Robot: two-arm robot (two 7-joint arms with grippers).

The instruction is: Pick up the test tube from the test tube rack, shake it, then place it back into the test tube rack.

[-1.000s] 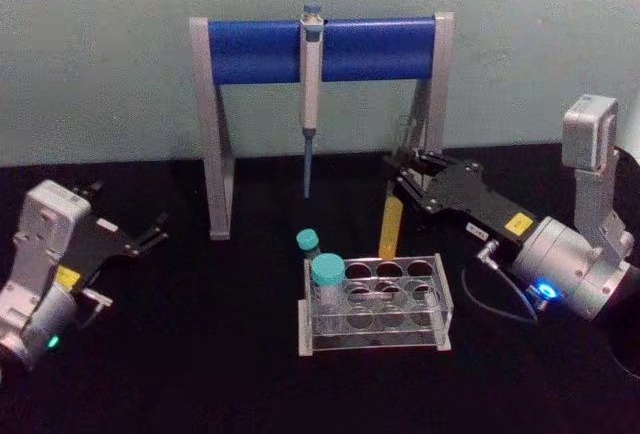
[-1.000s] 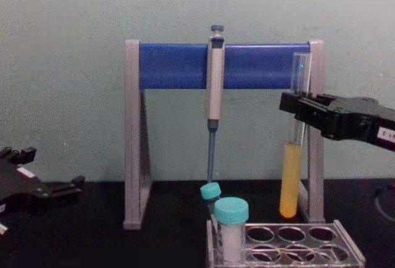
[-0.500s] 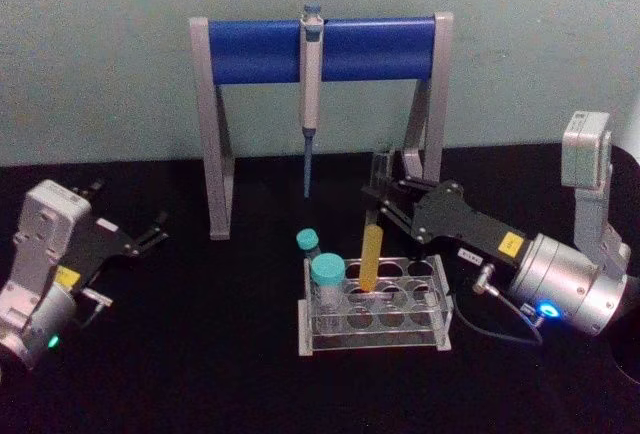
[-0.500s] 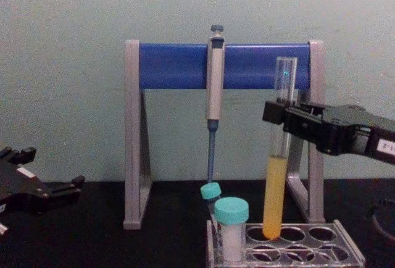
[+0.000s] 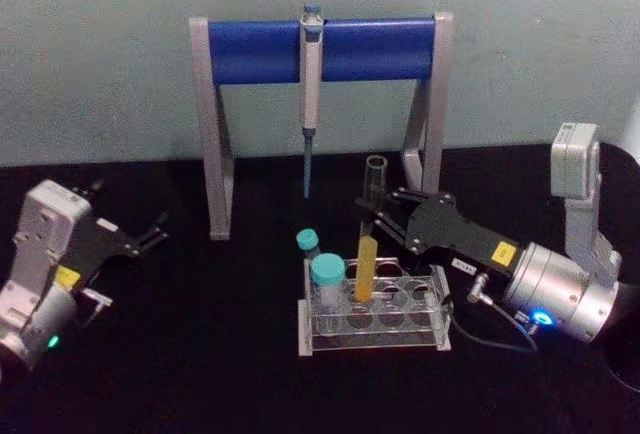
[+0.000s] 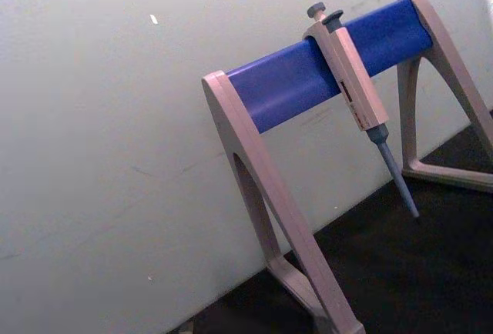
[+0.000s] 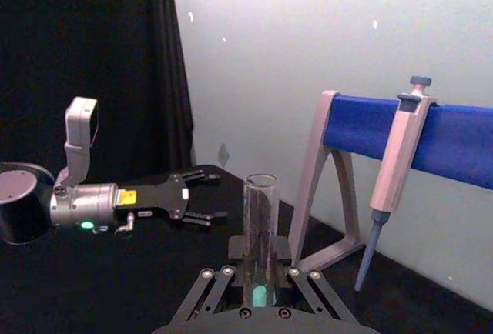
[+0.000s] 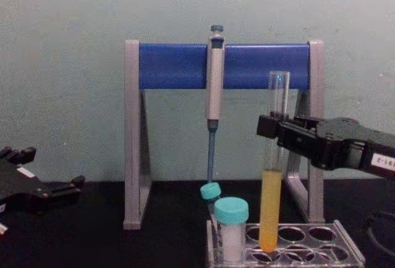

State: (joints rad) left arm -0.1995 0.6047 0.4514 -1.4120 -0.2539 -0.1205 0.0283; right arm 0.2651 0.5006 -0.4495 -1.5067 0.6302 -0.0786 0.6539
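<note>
**Tube Held at the Rack by the Right Gripper**

The test tube (image 5: 368, 232) (image 8: 270, 209) (image 7: 261, 222) is pinched just above its middle by the right gripper (image 5: 374, 216) (image 8: 276, 129) (image 7: 260, 276). One finger is pressed against each side of the glass. The arm is seen reaching in from 4 o'clock in the head view.

The tube is held nearly upright, with its open mouth tipped slightly towards 1 o'clock. Its lower part is filled with yellow liquid. Its rounded bottom is seen at the top plate of the test tube rack (image 5: 441, 300) (image 8: 347, 244), at a hole towards the back left of the rack. How deep it has entered cannot be told.

Two teal-capped vials (image 5: 327, 276) are stood at the rack's left end, at 9 o'clock from the tube. The rack is set on the black table (image 5: 200, 364), at 6 o'clock from the grey-and-blue pipette stand (image 5: 250, 51) (image 6: 308, 80). A pipette (image 5: 311, 79) (image 6: 358, 95) is hung from the stand's bar.

The left gripper (image 5: 152, 232) (image 7: 206, 195) is parked well apart at 9 o'clock from the rack. Its fingers are spread and nothing is held between them.
</note>
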